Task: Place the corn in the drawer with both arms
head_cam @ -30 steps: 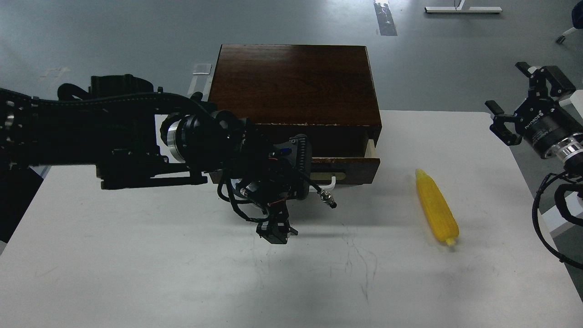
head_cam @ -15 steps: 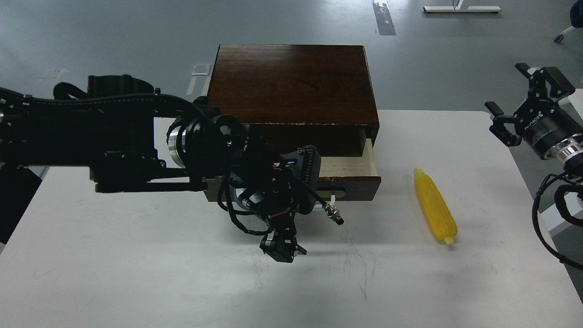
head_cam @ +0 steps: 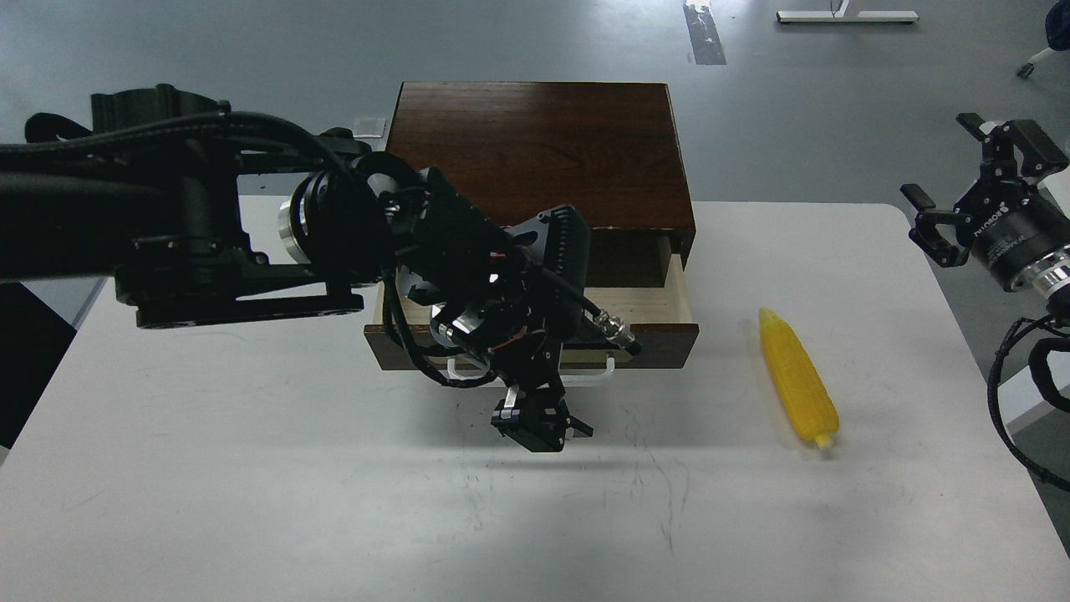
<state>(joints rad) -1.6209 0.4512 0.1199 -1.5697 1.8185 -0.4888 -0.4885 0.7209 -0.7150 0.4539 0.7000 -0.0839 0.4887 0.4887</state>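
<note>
Corn [head_cam: 798,378] on table, well right of left tool [head_cam: 542,415], grip state unclear, right tool [head_cam: 961,196] spread

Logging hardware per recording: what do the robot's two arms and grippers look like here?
Both arms are black with a silver wrist ring. The left gripper hangs below a bulky wrist module with a ribbed housing, looped black cables, thin red wiring and a metal plug. The right gripper has black angular fingers, white lettering on its cylindrical body, and a black cable looping beneath the arm.

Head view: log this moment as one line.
drawer: partly open | corn: on table, right of box | left gripper: open, just past the handle | right gripper: open, raised, empty
</note>
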